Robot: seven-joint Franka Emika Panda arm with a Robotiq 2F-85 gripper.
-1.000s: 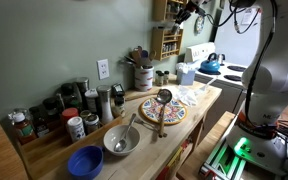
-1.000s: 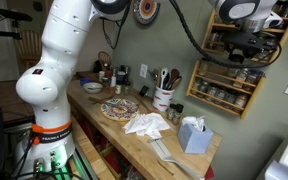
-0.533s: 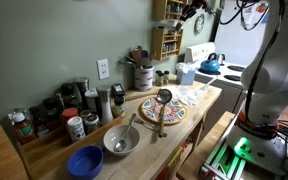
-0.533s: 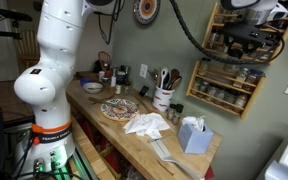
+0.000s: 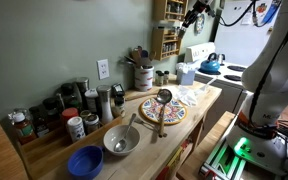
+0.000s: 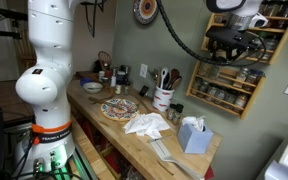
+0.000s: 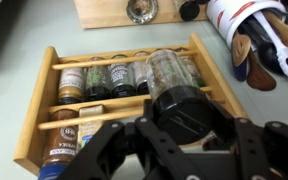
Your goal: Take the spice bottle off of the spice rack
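Seemingly the gripper (image 7: 189, 122) has the bottle (image 7: 170, 68) between its fingers. In the wrist view the two fingers stand close at each side of the black cap, so I judge the gripper closed on the bottle, though the contact itself is blurred. The bottle looks larger and less sharp than the other jars (image 7: 96, 80) of its row, which lie at 9 o'clock from it. From this I think it is out of the rack (image 7: 36, 110), and already clear of its shelf.

The bottle's long axis runs from 12 to 6 o'clock in this view, with the glass body toward 12 and the cap toward 6, at the gripper. The rack lies directly at 12 o'clock from the gripper, flat on the wall. The coming move turns on this relation: the free way is straight back from the front of the rack, away from the wall. A wooden rail (image 7: 104, 118) crosses just beside the cap at 9 o'clock.

In an exterior view the gripper (image 6: 230, 42) is high at the rack (image 6: 234, 98), well above the worktop (image 5: 206, 100). A crock (image 7: 254, 35) with utensils shows at 1 o'clock in the wrist view, apart from the bottle.
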